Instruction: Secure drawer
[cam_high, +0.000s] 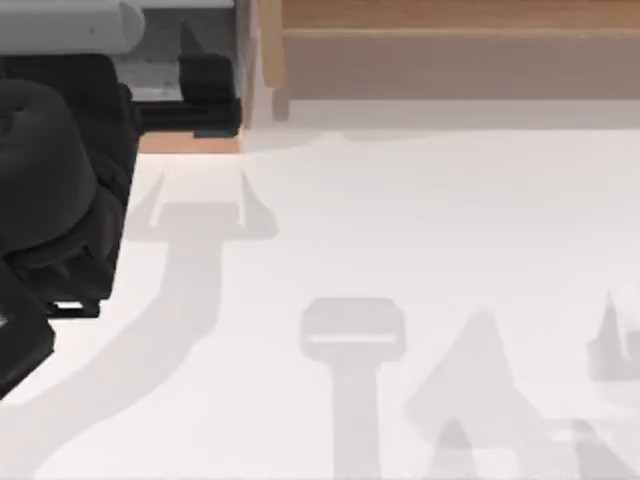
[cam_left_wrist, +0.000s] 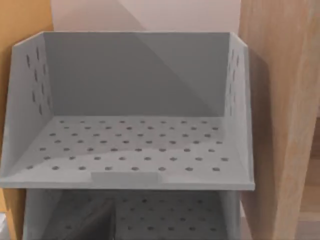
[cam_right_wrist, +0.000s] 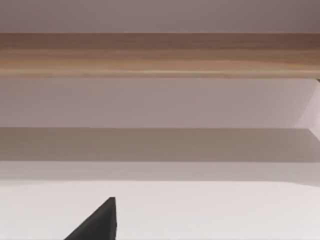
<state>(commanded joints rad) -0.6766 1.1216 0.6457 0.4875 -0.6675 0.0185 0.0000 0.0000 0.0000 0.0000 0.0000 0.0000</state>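
Right now I am lining my left gripper (cam_high: 212, 97), fingers apart, up against the grey drawer (cam_left_wrist: 125, 150) standing pulled out of the wooden cabinet (cam_high: 450, 50) at the surface's far left, straight ahead of those fingers, so my left arm is nearer.

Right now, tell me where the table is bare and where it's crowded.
The white table lies bare from the wooden cabinet forward, across the middle and right. It is crowded at the far left: the left gripper sits at the grey drawer, pulled out.
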